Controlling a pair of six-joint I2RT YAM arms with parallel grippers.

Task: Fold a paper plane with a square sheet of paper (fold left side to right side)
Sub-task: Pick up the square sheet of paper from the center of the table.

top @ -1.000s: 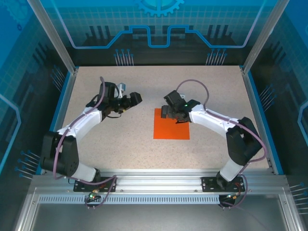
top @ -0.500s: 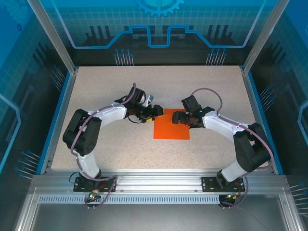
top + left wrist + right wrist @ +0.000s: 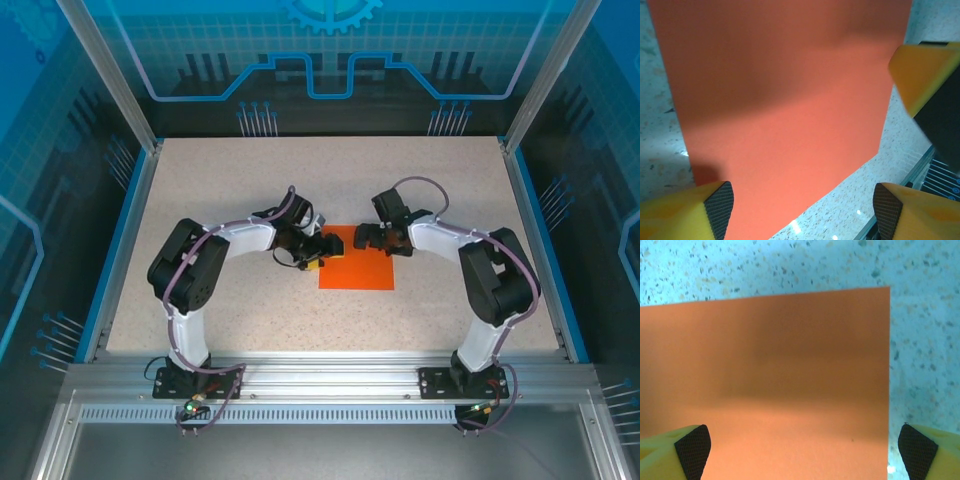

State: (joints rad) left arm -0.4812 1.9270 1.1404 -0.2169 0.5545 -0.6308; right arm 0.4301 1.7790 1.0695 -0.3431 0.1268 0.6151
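The square sheet of paper (image 3: pixel 360 268) lies flat and unfolded on the speckled table, bright orange. My left gripper (image 3: pixel 316 250) sits low at the middle of the sheet's left edge, open; in the left wrist view the paper (image 3: pixel 785 100) spreads between and beyond its yellow fingers (image 3: pixel 690 212), and a yellow finger of the other arm shows at the right edge. My right gripper (image 3: pixel 368 238) hovers over the sheet's top edge, open; the right wrist view looks down on the paper (image 3: pixel 770 385) with a black-padded fingertip (image 3: pixel 692 445) at each lower corner.
The speckled tabletop (image 3: pixel 230 310) is ringed by a blue rim and a clear enclosure. An aluminium rail (image 3: pixel 320 385) carries both arm bases along the near edge.
Both grippers closed in on the sheet. The left arm swung right from the table's left part to the middle of the paper's left edge; the right gripper came down and shifted a little to the right.
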